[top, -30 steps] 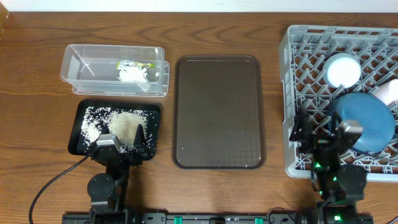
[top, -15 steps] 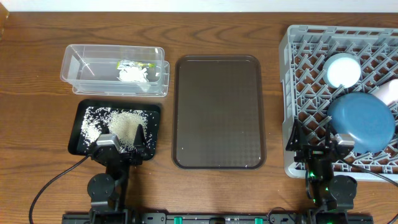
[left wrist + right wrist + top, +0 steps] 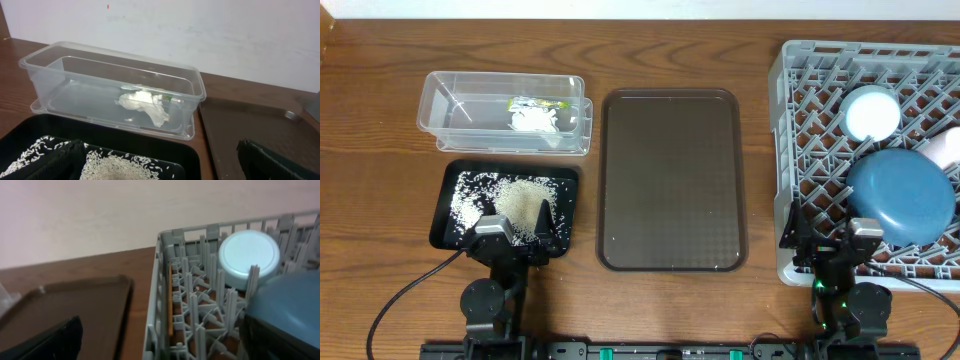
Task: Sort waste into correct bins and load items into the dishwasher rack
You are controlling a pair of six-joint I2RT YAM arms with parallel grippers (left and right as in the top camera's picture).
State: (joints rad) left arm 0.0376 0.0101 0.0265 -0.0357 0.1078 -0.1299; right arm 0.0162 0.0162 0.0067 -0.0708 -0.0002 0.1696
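- Wrapper (image 3: 532, 115): lies crumpled inside the clear tub (image 3: 440, 100), toward its right half, straight ahead of the left jaws and beyond the black tray.
- Grains (image 3: 515, 195): spread over the black tray (image 3: 570, 200), heaped at the middle and thinner toward the left; none seen on the bare wood.
- Left gripper (image 3: 518, 225): hangs over the near edge of the black tray, jaws spread wide with nothing between them, one finger above the grains in the wrist view.
- Serving tray (image 3: 670, 180): lies between the bins and the rack, long axis pointing away from the arms, nothing visible on it.
- Right gripper (image 3: 827, 237): sits at the near left corner of the rack (image 3: 785, 80), jaws wide apart and holding nothing.
- Light blue bowl (image 3: 870, 112): rests among the pegs toward the back of the rack.
- Dark blue dish (image 3: 905, 195): rests nearer, just ahead and to the right of the right jaws; round, so no long axis to line up with.
- Pink cup (image 3: 950, 148): shows at the right border, partly cut off.
- Green cup: appears in no view.
- Reads as close to finished: leaves any further rack work to the right arm, the nearer one, and the bins to the left.
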